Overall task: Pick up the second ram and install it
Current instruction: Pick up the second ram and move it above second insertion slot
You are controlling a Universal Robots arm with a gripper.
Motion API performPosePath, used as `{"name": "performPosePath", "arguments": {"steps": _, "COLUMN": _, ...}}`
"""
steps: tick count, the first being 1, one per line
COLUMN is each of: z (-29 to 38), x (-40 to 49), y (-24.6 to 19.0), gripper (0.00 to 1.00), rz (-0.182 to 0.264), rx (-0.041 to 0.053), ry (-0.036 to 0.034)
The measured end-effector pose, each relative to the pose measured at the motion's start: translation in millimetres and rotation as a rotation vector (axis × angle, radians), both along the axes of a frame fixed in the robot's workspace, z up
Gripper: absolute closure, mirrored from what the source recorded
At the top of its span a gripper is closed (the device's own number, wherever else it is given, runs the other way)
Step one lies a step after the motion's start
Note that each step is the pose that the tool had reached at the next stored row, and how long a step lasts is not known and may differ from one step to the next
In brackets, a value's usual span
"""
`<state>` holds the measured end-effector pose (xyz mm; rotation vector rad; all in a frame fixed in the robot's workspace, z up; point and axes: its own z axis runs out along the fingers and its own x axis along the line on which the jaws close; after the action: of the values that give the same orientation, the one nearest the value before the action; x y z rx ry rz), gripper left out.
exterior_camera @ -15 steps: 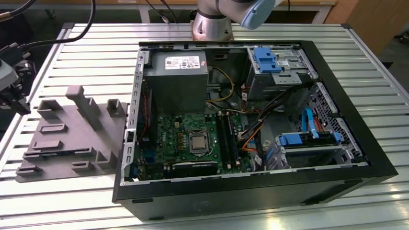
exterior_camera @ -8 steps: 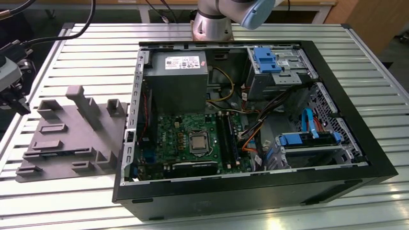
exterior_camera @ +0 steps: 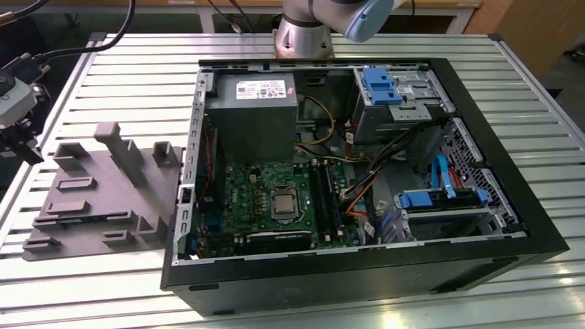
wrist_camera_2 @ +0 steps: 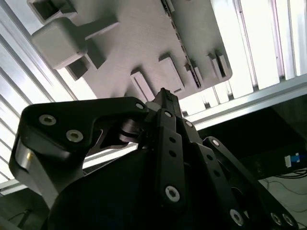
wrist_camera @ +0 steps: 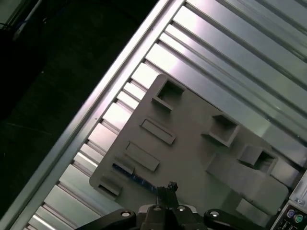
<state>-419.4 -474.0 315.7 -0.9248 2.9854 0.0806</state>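
Currently the gripper [wrist_camera: 168, 188] hangs over the gray fixture [wrist_camera: 192, 143], its 2 fingers pressed together with nothing between them. The second ram [wrist_camera: 134, 178], a thin bluish strip, stands on its long edge in the fixture's slotted holders near 1 edge, just beside the gripper's tip. On the slatted table [exterior_camera: 137, 68], the fixture sits to the exterior view's left of the open computer case [exterior_camera: 366, 281].

Silver bench [exterior_camera: 109, 62], ribbed in parallel slats. Plain matte gray fixture [exterior_camera: 101, 199]. Black computer case [exterior_camera: 366, 284]; green motherboard [exterior_camera: 256, 192]; blue drive latches [exterior_camera: 379, 86]. Dark bluish second ram [wrist_camera: 135, 178]. Black end effector [wrist_camera_2: 165, 98], silver screw heads.
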Motion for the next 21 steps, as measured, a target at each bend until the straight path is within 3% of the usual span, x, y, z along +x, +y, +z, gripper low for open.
{"name": "performPosePath", "arguments": {"steps": 21, "z": -0.4, "x": 0.0, "y": 0.0, "gripper": 0.89, "rz": 0.208, "rx": -0.0001, "ry": 0.0000}}
